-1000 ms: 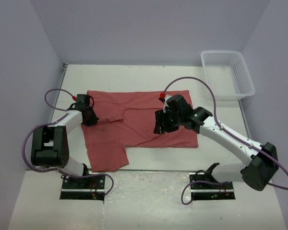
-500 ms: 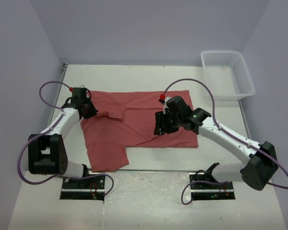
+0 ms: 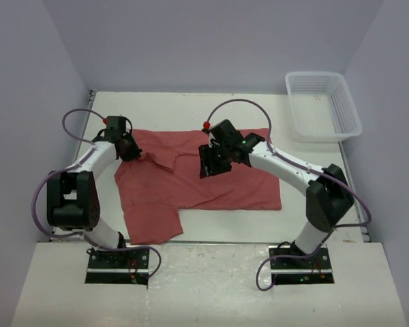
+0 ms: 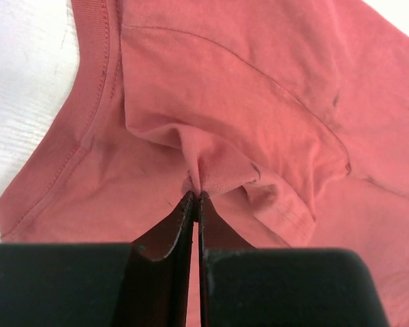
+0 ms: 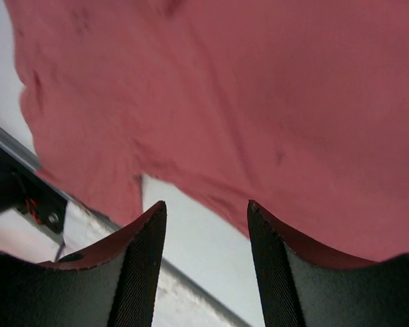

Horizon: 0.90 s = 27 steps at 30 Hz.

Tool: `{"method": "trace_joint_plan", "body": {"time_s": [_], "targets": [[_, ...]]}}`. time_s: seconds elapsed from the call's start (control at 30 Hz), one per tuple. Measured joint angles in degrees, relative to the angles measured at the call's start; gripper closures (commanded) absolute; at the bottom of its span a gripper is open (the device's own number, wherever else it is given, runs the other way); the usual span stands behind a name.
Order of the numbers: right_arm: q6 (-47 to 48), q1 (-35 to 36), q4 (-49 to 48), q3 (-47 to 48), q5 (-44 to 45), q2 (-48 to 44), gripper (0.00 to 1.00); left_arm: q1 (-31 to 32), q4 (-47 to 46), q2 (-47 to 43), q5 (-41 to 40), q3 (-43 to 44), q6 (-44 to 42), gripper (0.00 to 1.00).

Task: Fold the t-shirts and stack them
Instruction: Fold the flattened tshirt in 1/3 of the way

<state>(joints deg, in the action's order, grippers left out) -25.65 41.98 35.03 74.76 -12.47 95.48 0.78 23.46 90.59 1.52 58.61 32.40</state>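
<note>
Gently now: your left tool (image 4: 196, 197) is pinching the t-shirt (image 4: 273, 82), your right tool (image 5: 206, 206) is hovering released; lift slowly.

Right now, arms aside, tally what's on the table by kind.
brick-red t-shirt: 1
white mesh basket: 1
Total: 2

We see bright, even light, soft shadows on the t-shirt (image 3: 225, 187), its cloth blurred in the right wrist view
</note>
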Motion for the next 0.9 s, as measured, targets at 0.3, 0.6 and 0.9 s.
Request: {"method": "trace_joint_plan", "body": {"time_s": [0.3, 0.6, 0.9], "targets": [[3.15, 0.0, 1.22, 24.9, -3.43, 17.79, 0.48, -0.2, -1.75, 7.98, 0.37, 3.37, 0.33, 0.95], [5.49, 0.0, 6.16, 39.87, -6.73, 31.39, 0.5, -2.93, -4.85, 13.7, 4.04, 10.29, 2.01, 0.87], [5.79, 0.0, 6.38, 38.51, -8.04, 32.44, 0.5, -2.91, -11.54, 17.9, 11.78, 13.62, 2.54, 0.48]]}}
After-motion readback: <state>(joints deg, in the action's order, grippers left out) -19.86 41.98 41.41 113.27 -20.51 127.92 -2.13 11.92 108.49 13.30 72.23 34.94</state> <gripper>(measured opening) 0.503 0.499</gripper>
